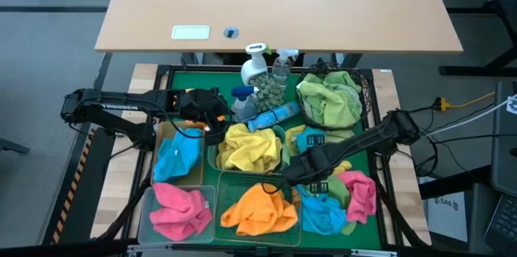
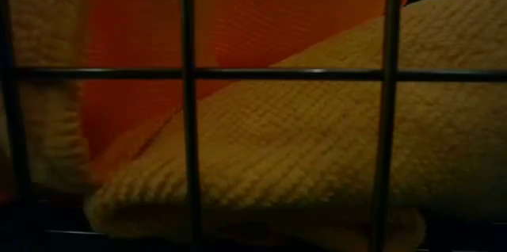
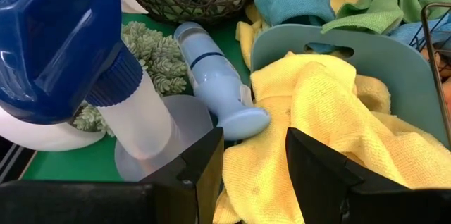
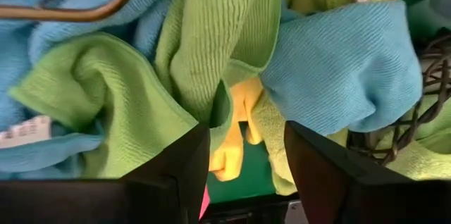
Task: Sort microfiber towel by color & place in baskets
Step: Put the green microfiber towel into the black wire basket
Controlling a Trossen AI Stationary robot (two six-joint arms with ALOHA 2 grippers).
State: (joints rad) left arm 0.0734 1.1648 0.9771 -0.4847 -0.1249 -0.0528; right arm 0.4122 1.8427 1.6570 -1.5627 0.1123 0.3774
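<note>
Landmark: teal plastic tub (image 1: pixel 216 153), middle of the green-covered surface (image 1: pixel 367 216), with a yellow towel (image 1: pixel 242 145) heaped in it.

1. Tan tray (image 1: pixel 164 132), just left of the tub; a blue towel (image 1: pixel 176 156) lies in it.
2. Clear pale plastic bin (image 1: pixel 145 208), in front of the tray and to the tub's front left; holds a pink towel (image 1: pixel 179 210).
3. Green wire rectangular basket (image 1: pixel 234 178), directly in front of the tub; holds an orange towel (image 1: pixel 258 210).
4. Round black wire-mesh basket (image 1: pixel 365 87), behind the tub and to its right; filled with green towels (image 1: pixel 331 99).
5. Loose pile to the tub's right and front right: blue, green, yellow and pink towels (image 1: pixel 359 194), tangled together, unsorted.
6. Spray bottles (image 1: pixel 255 67) and a pale blue bottle lying on its side (image 3: pixel 215 83), just behind the tub.
7. Left tool (image 3: pixel 254 171): at the tub's back-left corner, jaws parted over the edge of the yellow towel; nothing is gripped between them.
8. Right tool (image 4: pixel 245 160): over the loose pile to the tub's right, jaws apart and released, with a fold of green towel (image 4: pixel 204 48) and a bit of yellow cloth showing in the gap; no grasp on either.
</note>
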